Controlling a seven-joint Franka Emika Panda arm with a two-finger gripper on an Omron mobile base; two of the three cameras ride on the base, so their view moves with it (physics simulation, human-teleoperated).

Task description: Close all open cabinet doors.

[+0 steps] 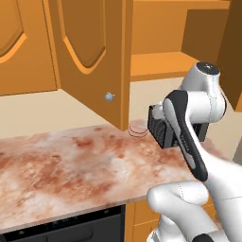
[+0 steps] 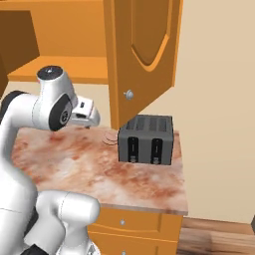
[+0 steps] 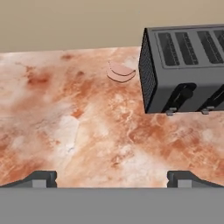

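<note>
Checking the cabinet doors first: one tall orange-brown wall-cabinet door (image 1: 92,52) stands swung out over the counter (image 1: 61,160), its raised arched panel edged in lighter orange and a small round silver knob (image 1: 109,97) near its lower free corner. From the right base view I see the same door (image 2: 144,50) at an angle, hanging above the toaster (image 2: 147,139), with the open shelf (image 2: 64,69) behind it exposed. A second door (image 1: 234,52) also looks open at the far right of the left base view, though I see just a slice of it. The door to the left (image 1: 19,42) sits flush, so I judge it already closed.

Below, a dark grey four-slot toaster (image 3: 186,65) rests on the mottled reddish marble counter close to the back wall, with a small pinkish flat item (image 3: 120,72) just beside it; I cannot tell what that is.

My end effector (image 3: 112,177) has its fingers spread wide apart and holds nothing. It points down at bare counter beside the toaster, well below the door's knob. I judge the arm is parked low and neutral, no closing push begun. Next move, as I read it: raise the hand to the door's outer face and swing it shut without clipping the toaster.
</note>
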